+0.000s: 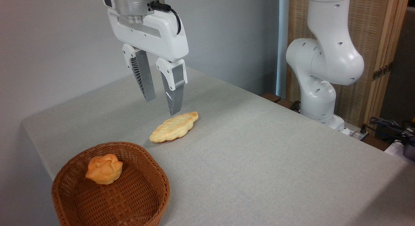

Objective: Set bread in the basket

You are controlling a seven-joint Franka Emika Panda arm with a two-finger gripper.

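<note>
The bench (259,161) fills the shot, a grey cloth-covered top with plenty of bare surface, and the arm (327,60) stands at its far right corner. Up top, the claw (160,106) hangs above the bench with its fingers spread and nothing between them, released. Its tips hover well above the bench, in view near the back end of the loaf (174,127), which lies flat on the cloth beyond the basket, apart from its rim.

Down front left sits the basket (136,206), round, woven, low-walled, and here is the news: the bun (104,168) is already inside, resting on the basket floor toward the back-left wall, knotted top upward. It is the only thing in there, so the task looks done from how things lie.

How would that bun handle? My read: light, probably a bit springy or hollow, with a glossy crust that may slide under smooth fingers. The knotted top is lumpy, so the fair grip is across the rounder waist, fingers on opposite sides, squeezed gently. Coming straight down should clear the low basket wall, though the bun lies close to it on the left.
</note>
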